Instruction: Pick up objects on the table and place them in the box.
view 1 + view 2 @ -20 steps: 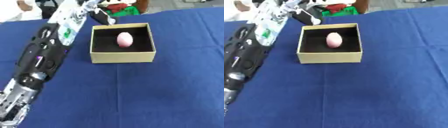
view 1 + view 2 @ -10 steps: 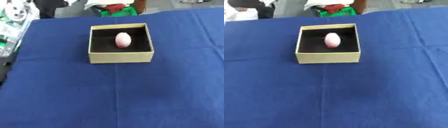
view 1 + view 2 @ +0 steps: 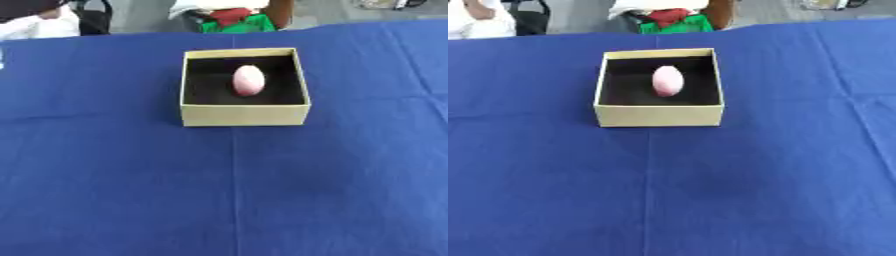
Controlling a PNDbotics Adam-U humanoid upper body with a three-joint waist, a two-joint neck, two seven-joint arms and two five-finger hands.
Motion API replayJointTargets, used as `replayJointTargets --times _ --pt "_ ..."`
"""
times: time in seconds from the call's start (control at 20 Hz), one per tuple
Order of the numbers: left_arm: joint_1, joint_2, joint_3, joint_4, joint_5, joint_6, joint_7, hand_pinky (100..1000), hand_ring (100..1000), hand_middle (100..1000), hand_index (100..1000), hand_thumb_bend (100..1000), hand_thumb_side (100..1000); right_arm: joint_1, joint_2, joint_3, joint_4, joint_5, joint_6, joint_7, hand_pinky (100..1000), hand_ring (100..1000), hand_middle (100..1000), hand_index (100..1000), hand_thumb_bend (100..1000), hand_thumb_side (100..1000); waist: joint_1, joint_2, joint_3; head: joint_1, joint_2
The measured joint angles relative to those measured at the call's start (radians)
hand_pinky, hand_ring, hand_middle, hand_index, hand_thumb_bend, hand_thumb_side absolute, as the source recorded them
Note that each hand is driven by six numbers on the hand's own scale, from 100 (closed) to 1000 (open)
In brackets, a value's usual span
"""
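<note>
A rectangular tan cardboard box (image 3: pixel 245 114) with a black inside stands on the blue tablecloth, a little behind the middle. A pink egg-shaped object (image 3: pixel 248 80) lies inside it, near the centre of the black floor. Neither of my hands shows in either eye view, and no arm reaches into the frames.
The blue cloth (image 3: pixel 236 190) covers the whole table, with a crease running from the box toward the front edge. Beyond the far edge sit red, green and white things (image 3: pixel 229 15) and a white sleeve (image 3: pixel 35 25) at the far left.
My left arm, which reached along the left side up to the box's far left corner, has withdrawn out of view. The egg-shaped object stays in the box.
</note>
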Motion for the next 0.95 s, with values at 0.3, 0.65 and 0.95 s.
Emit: replayJointTargets --times 0.3,0.65,0.95 --pt "0.126 -0.055 0.097 0.000 0.074 -0.067 0.079 650 647 646 682 646 591 0.007 0.000 -0.009 0.000 0.005 -0.005 -0.014 760 737 780 873 231 1000 -0.011 0.003 -0.001 -0.002 -0.001" --pt "0.214 -0.131 0.139 0.000 0.149 -0.169 0.184 652 643 641 675 627 641 0.015 0.001 -0.014 0.000 0.006 -0.004 -0.026 762 738 779 873 235 1000 -0.017 0.009 -0.002 -0.002 0.000" --pt "0.253 -0.173 0.138 0.000 0.166 -0.221 0.264 647 641 639 678 629 625 0.017 0.001 -0.014 0.000 0.006 -0.005 -0.030 762 738 779 873 235 1000 -0.023 0.009 -0.004 -0.001 0.005"
